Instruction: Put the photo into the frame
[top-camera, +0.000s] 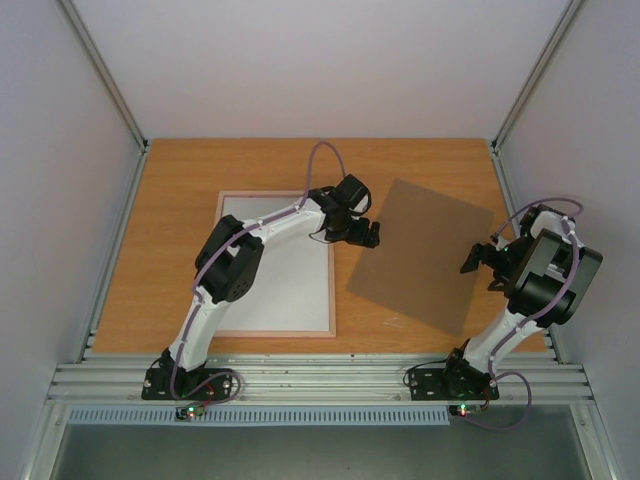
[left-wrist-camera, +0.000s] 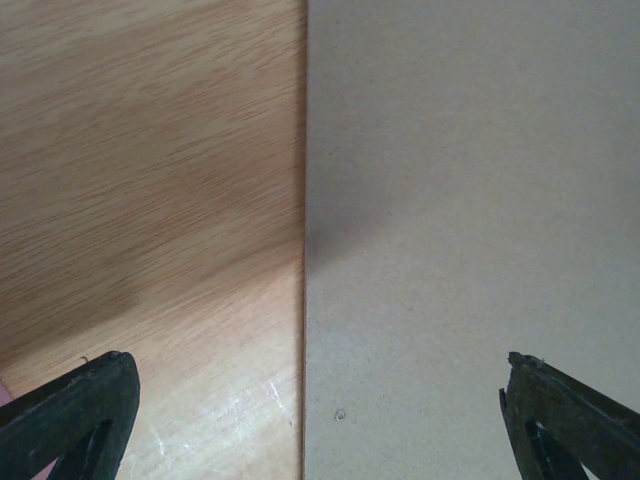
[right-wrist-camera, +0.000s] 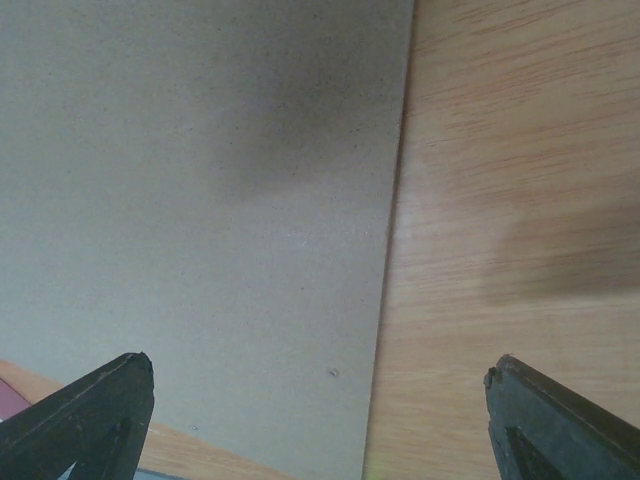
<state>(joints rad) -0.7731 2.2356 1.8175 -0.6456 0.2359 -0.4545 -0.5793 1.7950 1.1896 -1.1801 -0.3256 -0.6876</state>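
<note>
The frame (top-camera: 276, 333), with its thin pale pink border, lies flat on the left half of the table. A white sheet (top-camera: 290, 285) fills it; I cannot tell whether this is the photo's white back or the mat, and no printed picture shows. My left gripper (top-camera: 368, 236) is open and empty, reaching right past the frame over the left edge of the brown backing board (top-camera: 420, 265). In the left wrist view the gripper (left-wrist-camera: 318, 362) straddles that board edge (left-wrist-camera: 470, 200). My right gripper (top-camera: 483, 264) is open and empty over the board's right edge (right-wrist-camera: 200, 200), as its wrist view shows (right-wrist-camera: 318, 366).
The wooden table (top-camera: 180, 170) shows beside the board in both wrist views (left-wrist-camera: 150, 150) (right-wrist-camera: 510, 150). Pale walls and metal posts enclose the table on three sides. A metal rail (top-camera: 320, 380) with the arm bases runs along the near edge.
</note>
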